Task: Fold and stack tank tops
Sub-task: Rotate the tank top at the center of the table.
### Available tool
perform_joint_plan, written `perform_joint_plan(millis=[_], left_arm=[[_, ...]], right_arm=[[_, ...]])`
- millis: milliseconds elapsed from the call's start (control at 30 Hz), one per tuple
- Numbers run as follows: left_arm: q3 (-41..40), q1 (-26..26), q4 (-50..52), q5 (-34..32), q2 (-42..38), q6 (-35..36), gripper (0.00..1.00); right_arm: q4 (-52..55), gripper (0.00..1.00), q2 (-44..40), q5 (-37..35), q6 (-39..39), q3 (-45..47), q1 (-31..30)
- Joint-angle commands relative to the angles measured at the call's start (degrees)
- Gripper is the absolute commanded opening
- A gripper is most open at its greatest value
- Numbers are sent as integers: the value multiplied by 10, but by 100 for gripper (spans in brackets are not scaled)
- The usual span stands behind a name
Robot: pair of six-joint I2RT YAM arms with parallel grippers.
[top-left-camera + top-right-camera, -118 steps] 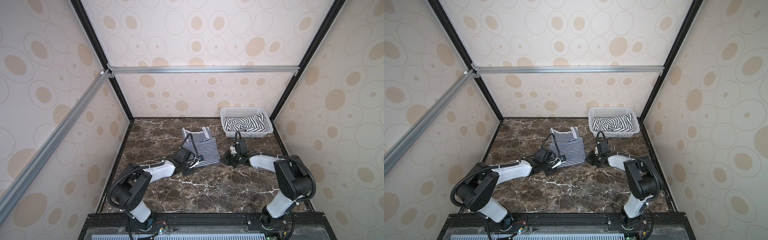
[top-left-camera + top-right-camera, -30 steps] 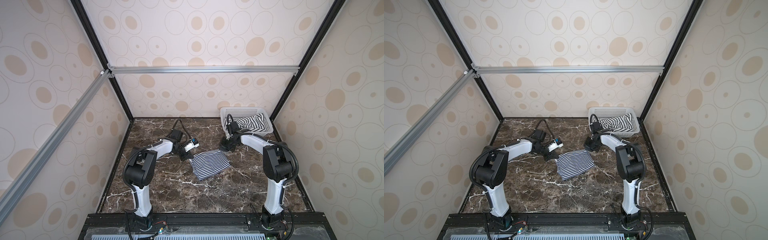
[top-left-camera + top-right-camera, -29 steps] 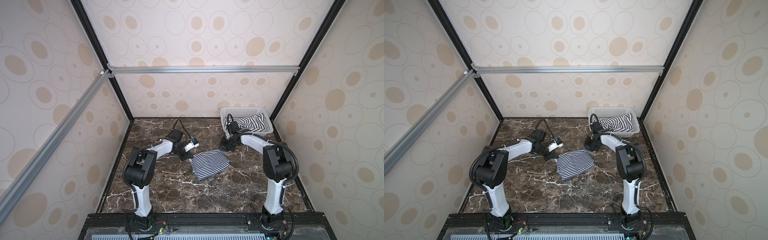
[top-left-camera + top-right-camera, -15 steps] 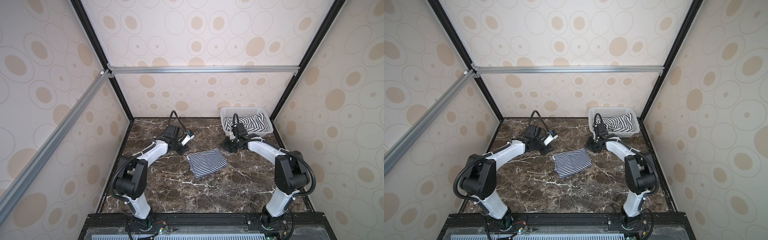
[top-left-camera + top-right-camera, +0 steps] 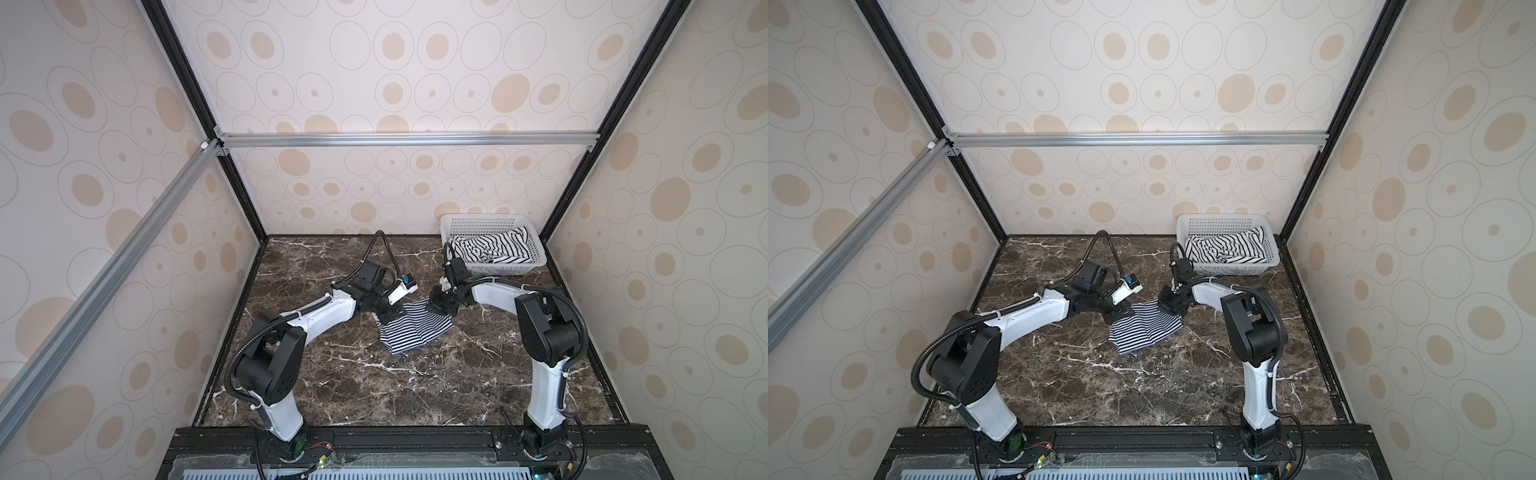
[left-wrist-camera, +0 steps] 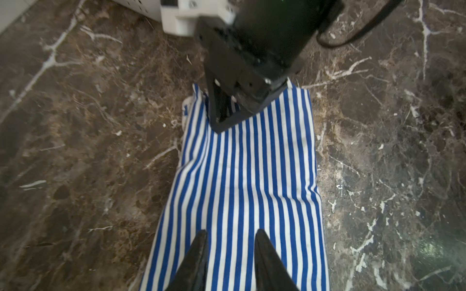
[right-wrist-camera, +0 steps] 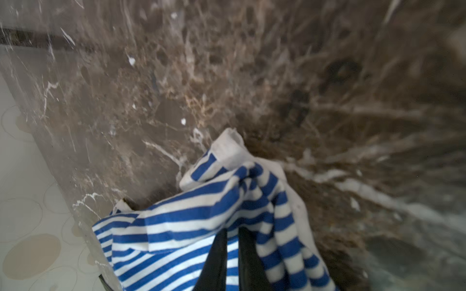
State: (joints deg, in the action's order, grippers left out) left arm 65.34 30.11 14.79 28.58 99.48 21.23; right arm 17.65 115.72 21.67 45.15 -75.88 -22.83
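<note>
**Item 1. Narrow-striped tank top [image 5: 415, 330].** Blue and white, folded into a compact oblong. It lies on the marble tabletop [image 5: 415, 395] near the middle, between the two grippers, and shows in both top views [image 5: 1144, 326]. In the left wrist view [image 6: 247, 176] the stripes run lengthwise. The upper layer is mostly flat, and one long edge is a little rumpled.

**Item 2. Left gripper [image 5: 388, 316].** It sits low over the end of the folded top nearest the left arm. The left wrist view shows its fingers [image 6: 196, 262] parted, with flat cloth visible in the gap. Nothing is clamped.

**Item 3. Right gripper [image 5: 440, 309].** It sits at the opposite end of the same top, on the basket side. In the right wrist view its dark fingers [image 7: 214, 267] stand close together, pinching a bunch of the striped cloth. That bunch stands raised off the marble and lies beneath and around their tips.

**Item 4. Wide-striped tank top [image 5: 490, 249].** White with black stripes, crumpled and unfolded. It lies inside the basket [image 5: 490, 218], well apart from the folded top.

**Item 5. Basket.** White perforated plastic, standing in the far right corner of the tabletop, just beyond the right arm's wrist.
</note>
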Motion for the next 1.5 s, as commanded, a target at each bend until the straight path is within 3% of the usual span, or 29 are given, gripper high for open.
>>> perform_joint_plan(millis=[0,567,900,1000,1200,1333,1467], left_arm=[[-21,-3,3,-9,13,20,30],[-102,-14,-34,-216,26,44,20],[-90,-115,-50,-291,20,95,24],[-52,-135,-28,-269,6,86,26],[9,-134,50,-154,-36,65,32],[-8,-132,64,-107,-61,66,32],[-65,-133,32,-130,-72,75,32]], right_arm=[[1,13,18,-4,8,-26,-3],[40,15,56,-28,9,-81,1],[69,24,-19,-44,25,-40,-35],[58,27,-62,-58,39,-13,-59],[13,29,-139,-63,72,44,-79],[4,27,-136,-55,75,43,-125],[-32,25,-117,-47,88,53,-152]])
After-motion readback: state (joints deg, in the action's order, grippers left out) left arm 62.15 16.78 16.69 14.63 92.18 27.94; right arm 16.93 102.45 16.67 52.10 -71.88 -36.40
